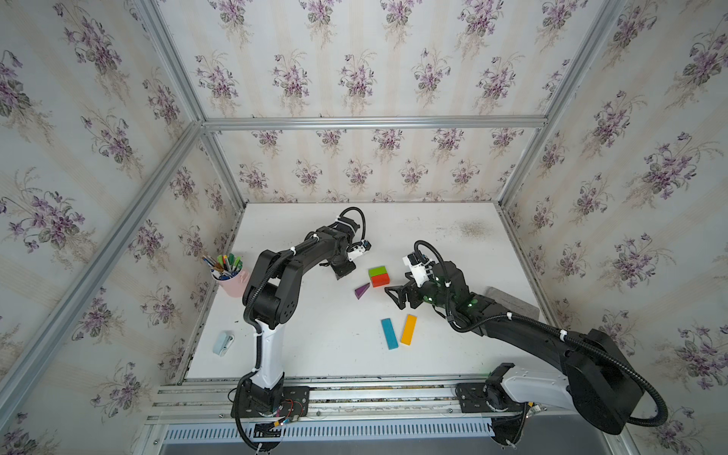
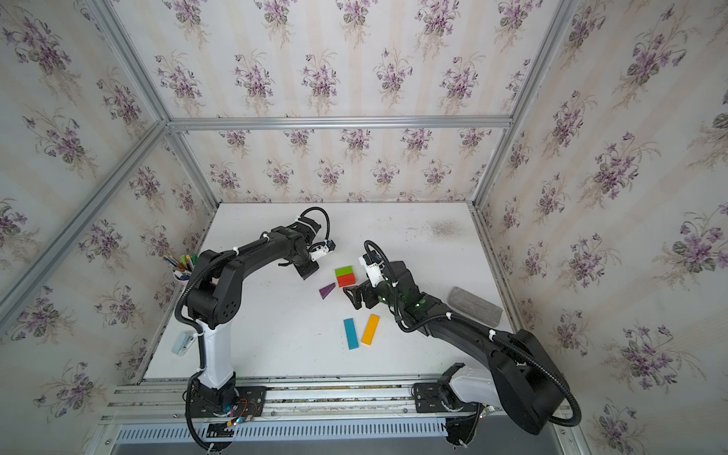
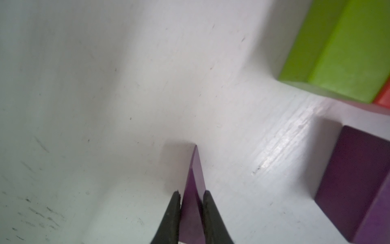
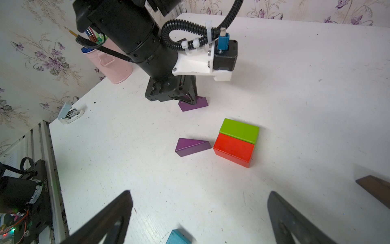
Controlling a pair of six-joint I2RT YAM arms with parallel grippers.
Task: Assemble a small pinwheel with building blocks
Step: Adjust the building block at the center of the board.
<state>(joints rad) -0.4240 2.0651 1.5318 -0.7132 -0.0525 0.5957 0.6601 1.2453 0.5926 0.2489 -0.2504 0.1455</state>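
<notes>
In the left wrist view my left gripper (image 3: 192, 195) is shut on a purple wedge (image 3: 195, 186), whose thin edge points out past the fingertips onto the white table (image 3: 105, 105). The right wrist view shows that wedge (image 4: 198, 103) resting on the table under the left gripper (image 4: 188, 98). A second purple wedge (image 1: 361, 290) lies free beside the green block (image 1: 377, 271) and red block (image 1: 380, 280), which touch side by side. A blue bar (image 1: 389, 333) and an orange bar (image 1: 409, 329) lie nearer the front. My right gripper (image 1: 393, 298) stands open and empty just right of the red block. A brown wedge (image 4: 375, 190) shows at the frame edge.
A pink cup of pens (image 1: 232, 277) stands at the table's left edge. A small pale blue and white object (image 1: 223, 342) lies on the table left of the left arm. A grey pad (image 2: 474, 305) lies at the right edge. Wallpapered walls enclose three sides.
</notes>
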